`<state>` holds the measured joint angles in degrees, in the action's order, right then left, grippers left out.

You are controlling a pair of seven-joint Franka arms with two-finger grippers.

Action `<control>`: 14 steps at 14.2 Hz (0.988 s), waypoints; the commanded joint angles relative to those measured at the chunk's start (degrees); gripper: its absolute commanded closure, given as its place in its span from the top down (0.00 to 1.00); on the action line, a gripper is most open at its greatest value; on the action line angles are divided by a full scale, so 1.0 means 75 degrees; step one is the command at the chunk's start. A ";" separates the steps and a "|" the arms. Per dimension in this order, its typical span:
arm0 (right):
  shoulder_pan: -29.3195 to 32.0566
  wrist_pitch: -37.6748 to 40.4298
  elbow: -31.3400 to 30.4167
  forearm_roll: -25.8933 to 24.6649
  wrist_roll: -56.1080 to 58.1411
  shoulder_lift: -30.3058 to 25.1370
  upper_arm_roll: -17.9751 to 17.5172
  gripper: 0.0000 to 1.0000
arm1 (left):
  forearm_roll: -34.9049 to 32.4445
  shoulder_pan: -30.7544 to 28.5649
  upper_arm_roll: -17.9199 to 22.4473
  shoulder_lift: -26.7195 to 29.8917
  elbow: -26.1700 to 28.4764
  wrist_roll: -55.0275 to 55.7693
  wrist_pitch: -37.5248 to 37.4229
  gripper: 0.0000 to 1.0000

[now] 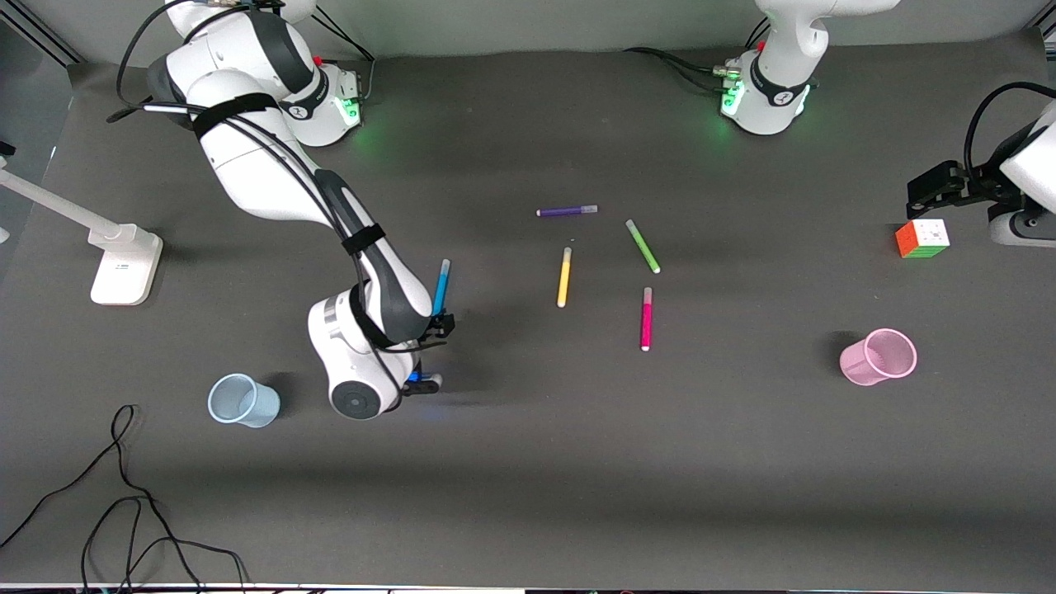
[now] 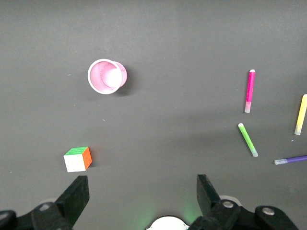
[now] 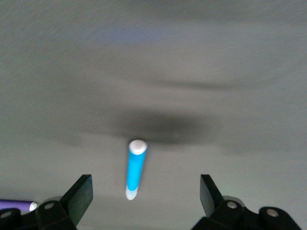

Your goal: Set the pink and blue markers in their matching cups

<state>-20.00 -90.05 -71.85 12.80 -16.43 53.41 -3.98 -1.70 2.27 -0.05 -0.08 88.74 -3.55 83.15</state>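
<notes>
Front view. The right arm reaches out from its base over the worktop (image 1: 528,495) and hangs low above the blue marker (image 1: 442,285), which lies flat on the surface; the arm's own wrist hides most of the right pincer (image 1: 425,351). The light blue cup (image 1: 242,400) stands upright toward the right arm's end, nearer the camera than the marker and well apart from it. The pink marker (image 1: 646,318) lies near mid-worktop, close to the yellow pen (image 1: 564,277) and the green pen (image 1: 643,246), with the purple pen (image 1: 567,211) farther from the camera. The light pink cup (image 1: 879,356) stands toward the left arm's end, the puzzle cube (image 1: 922,238) farther from the camera than it. The left arm waits, its pincer raised near the cube.

Left wrist view. The left pincer (image 2: 143,194) is spread and empty. Below it lie the pink cup (image 2: 106,76), the cube (image 2: 77,159) and the pink marker (image 2: 250,91), all untouched.

Right wrist view. The right pincer (image 3: 146,194) is spread wide; the blue marker (image 3: 135,168) lies between the finger lines but nearer one finger, not yet touched.

Assessment. The step in hand appears to be the grasp of the blue marker. To do it well, centre the barrel between the fingers, descend straight until the tips nearly meet the worktop, and close across the barrel's mid-length so that it lifts level. Closing off-centre risks rolling it away.
</notes>
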 commanded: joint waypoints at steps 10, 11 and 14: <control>-0.0320 0.0088 0.0181 0.0051 -0.0188 0.0320 -0.0008 0.91 | 0.0074 -0.0010 0.0030 -0.0399 0.0027 -0.1045 -0.0420 1.00; -0.0333 0.0088 0.0181 0.0051 -0.0199 0.0320 -0.0008 0.86 | 0.0074 0.0025 0.0030 -0.0434 0.0086 -0.1178 -0.0364 1.00; -0.0333 0.0088 0.0181 0.0051 -0.0432 0.0366 -0.0008 0.36 | 0.0086 0.0131 0.0018 -0.0750 0.0110 -0.1133 -0.0152 1.00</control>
<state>-22.13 -89.96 -71.89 12.80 -17.11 55.37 -4.29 -1.48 2.47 -0.16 -4.58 89.65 -10.93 81.75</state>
